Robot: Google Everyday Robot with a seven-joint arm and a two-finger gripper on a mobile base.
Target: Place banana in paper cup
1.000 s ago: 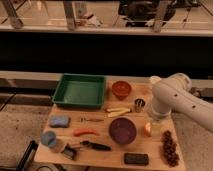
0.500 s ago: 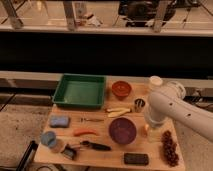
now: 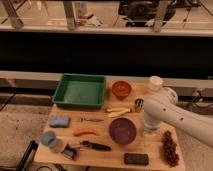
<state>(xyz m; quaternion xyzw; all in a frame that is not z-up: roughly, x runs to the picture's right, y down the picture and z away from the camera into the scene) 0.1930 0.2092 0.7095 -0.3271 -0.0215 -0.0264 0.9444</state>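
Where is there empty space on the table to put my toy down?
Bare wood shows between the brown bowl and the paper cup, and at the front between the black tool and the black block. The right is crowded: the gripper hangs beside the purple bowl, with grapes nearby.

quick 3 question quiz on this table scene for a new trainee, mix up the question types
1. True or false: the banana is already inside the paper cup.
2. The tool hangs low at the table's right side. Which thing is closest to it? A) green tray B) purple bowl C) blue sponge
3. Fill in: the banana lies between the purple bowl and the ___ bowl.

Key
1. False: it lies on the table, and the cup stands apart at the back right.
2. B
3. orange: the orange bowl sits behind it.
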